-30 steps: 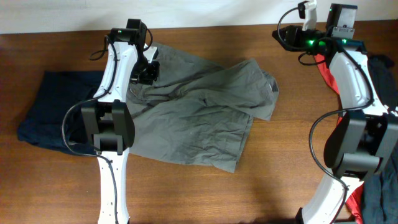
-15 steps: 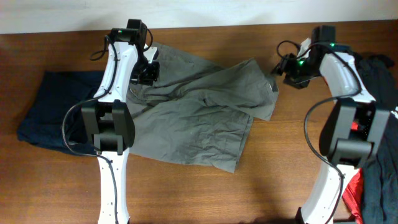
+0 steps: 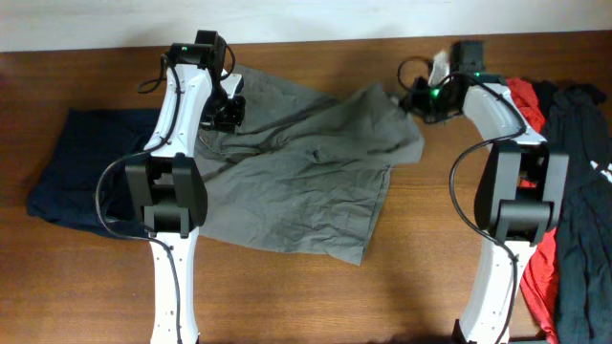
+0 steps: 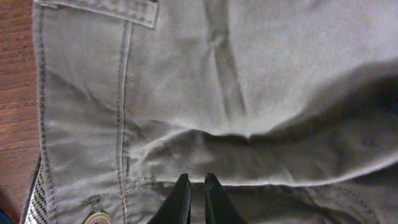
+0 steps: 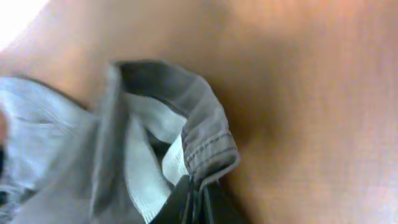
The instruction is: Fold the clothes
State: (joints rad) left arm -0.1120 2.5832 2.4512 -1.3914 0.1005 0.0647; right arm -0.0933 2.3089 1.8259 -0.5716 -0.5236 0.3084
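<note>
The large, wrinkled mid-grey cotton shorts [image 3: 306, 182] lie spread on the brown wooden table [image 3: 430, 277], left of centre between the two arms. Their long axis runs slantwise from the far left to the near right. The stitched waistband [image 4: 43, 112] with its pale button [image 4: 96, 218] is at the left end, and the two legs point to the right, one toward the far right corner and the other toward the near edge. The left gripper [image 3: 226, 110] sits on the waist end, its dark fingers [image 4: 180, 196] pinched almost together on a raised fold of the cloth. The right gripper [image 3: 418, 99] is clenched on the hem [image 5: 208, 146] of the far leg, and that corner stands bunched up off the wood. A dark navy folded garment [image 3: 81, 167] lies just beside the shorts on the left. A red garment [image 3: 524, 96] and a black garment [image 3: 574, 162] lie at the table's right edge.
</note>
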